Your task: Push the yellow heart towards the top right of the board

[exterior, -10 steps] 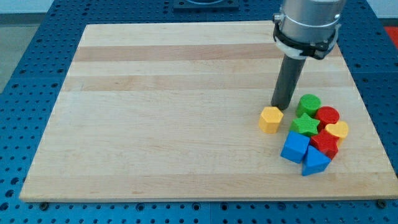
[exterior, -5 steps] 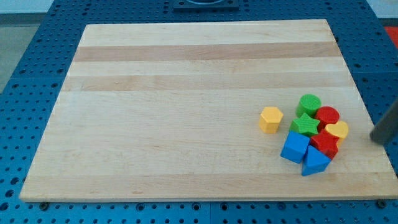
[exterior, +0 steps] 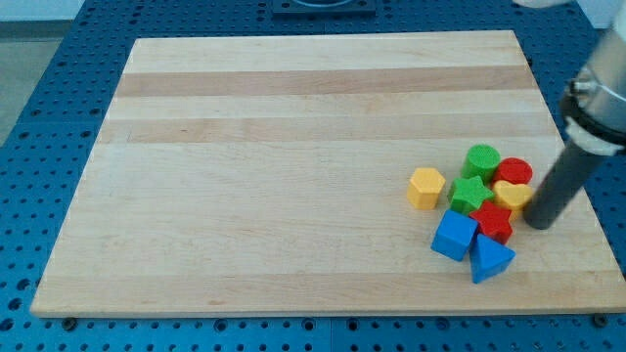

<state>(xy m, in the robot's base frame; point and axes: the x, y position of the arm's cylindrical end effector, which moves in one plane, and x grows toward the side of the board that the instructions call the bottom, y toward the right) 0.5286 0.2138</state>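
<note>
The yellow heart point(exterior: 512, 194) lies in a tight cluster of blocks near the board's lower right. My tip point(exterior: 540, 224) is just to the heart's right, touching or nearly touching it. Around the heart are a red cylinder point(exterior: 514, 172) above, a green star point(exterior: 471, 193) to its left, a red block point(exterior: 492, 222) below, and a green cylinder point(exterior: 481, 159) at the cluster's top.
A yellow hexagon block point(exterior: 425, 187) sits apart to the cluster's left. A blue cube point(exterior: 455, 236) and a blue triangle point(exterior: 491, 259) lie at the cluster's bottom. The wooden board point(exterior: 293, 147) has its right edge close to my tip.
My tip left the spot above the yellow hexagon, swung out past the board's right edge, and came in against the cluster's right. The heart and its neighbours shifted slightly left.
</note>
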